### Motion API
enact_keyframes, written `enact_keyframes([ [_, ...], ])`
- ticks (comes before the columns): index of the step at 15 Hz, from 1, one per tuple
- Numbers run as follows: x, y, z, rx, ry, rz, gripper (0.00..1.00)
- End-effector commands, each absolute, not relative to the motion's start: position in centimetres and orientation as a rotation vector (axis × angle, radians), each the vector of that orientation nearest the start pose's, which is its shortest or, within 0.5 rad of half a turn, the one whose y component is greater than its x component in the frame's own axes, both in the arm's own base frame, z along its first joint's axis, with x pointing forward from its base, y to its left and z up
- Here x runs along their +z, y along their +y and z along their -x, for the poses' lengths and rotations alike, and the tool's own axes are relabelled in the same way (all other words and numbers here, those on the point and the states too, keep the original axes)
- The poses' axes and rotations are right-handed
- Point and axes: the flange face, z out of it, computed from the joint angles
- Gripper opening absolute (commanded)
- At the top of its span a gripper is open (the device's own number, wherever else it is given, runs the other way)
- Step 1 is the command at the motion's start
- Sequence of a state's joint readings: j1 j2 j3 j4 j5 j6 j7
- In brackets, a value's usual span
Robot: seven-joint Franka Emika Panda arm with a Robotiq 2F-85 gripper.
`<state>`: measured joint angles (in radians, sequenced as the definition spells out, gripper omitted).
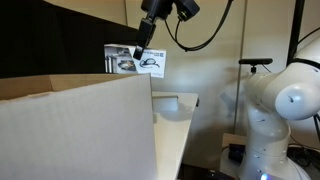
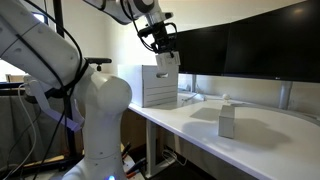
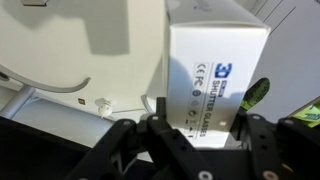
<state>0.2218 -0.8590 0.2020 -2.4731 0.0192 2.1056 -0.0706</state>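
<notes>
Plainly the small white printed cardboard box [image 1: 122, 60] is up in the air, clamped between the black fingers [image 3: 160, 125] of the claw [image 1: 141, 52], which comes onto it from above. The wrist view shows the jaws pressed against two opposite sides of the box, whose face carries a blue logo and lines of small text. In an exterior view the box hangs in front of a taller white ribbed carton [image 2: 158, 90] that stands at the end of the long white desk [image 2: 260, 145] nearest the robot, and I cannot tell whether the two touch or are a little apart. Farther along the desk, well apart from the claw, stands a small white upright packet [image 2: 227, 121], and behind it runs a row of black monitor screens [image 2: 240, 50]. A big pale cardboard flap [image 1: 70, 125] fills the foreground in an exterior view. As for progress, I judge the pick-up done: the box is gripped and clear of the desk top. It is not yet set down or released, since nothing shows it resting on a surface
</notes>
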Motion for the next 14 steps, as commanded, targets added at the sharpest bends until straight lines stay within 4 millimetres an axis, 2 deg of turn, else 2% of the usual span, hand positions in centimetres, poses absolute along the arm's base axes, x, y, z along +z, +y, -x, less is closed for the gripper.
enact_keyframes([
  [1, 60.8, 14.3, -30.6, -0.746, -0.615, 3.066, 0.32],
  [8, 57.9, 8.3, -33.2, -0.564, -0.411, 3.139, 0.32],
  [11, 55.8, 6.2, -33.6, -0.473, -0.353, 3.168, 0.32],
  [14, 52.8, 4.4, -33.4, -0.389, -0.306, 3.204, 0.32],
])
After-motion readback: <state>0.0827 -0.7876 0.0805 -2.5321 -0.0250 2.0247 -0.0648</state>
